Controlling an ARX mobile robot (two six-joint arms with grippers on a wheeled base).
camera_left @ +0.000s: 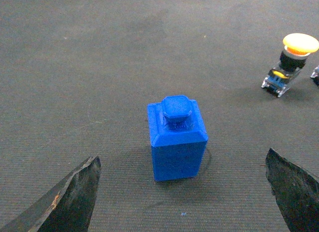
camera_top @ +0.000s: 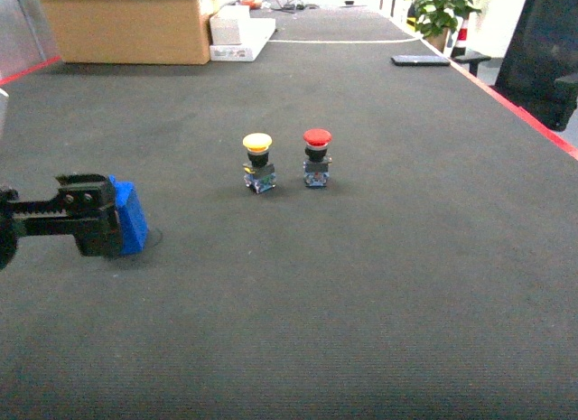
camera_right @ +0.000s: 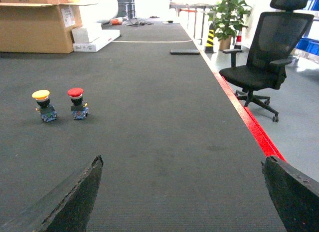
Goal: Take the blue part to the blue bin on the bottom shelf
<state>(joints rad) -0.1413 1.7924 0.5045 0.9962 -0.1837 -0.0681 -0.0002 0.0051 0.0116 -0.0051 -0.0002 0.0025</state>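
Observation:
The blue part (camera_top: 132, 218) (camera_left: 177, 142) is a small block with a knob on top, standing upright on the dark mat. My left gripper (camera_top: 107, 217) (camera_left: 182, 157) is open, low at the left. Its fingers (camera_left: 75, 197) stand wide apart on either side of the part's near end and do not touch it. My right gripper (camera_right: 183, 160) is open over bare mat with nothing between its fingers; it does not show in the head view. The blue bin and the bottom shelf are not in view.
A yellow push button (camera_top: 258, 163) and a red push button (camera_top: 317, 156) stand side by side mid-mat. At the far end lie a cardboard box (camera_top: 126, 23), a white box (camera_top: 239, 36) and a flat black item (camera_top: 420, 60). A red stripe (camera_right: 249, 127) marks the right edge, with an office chair (camera_right: 264, 57) beyond.

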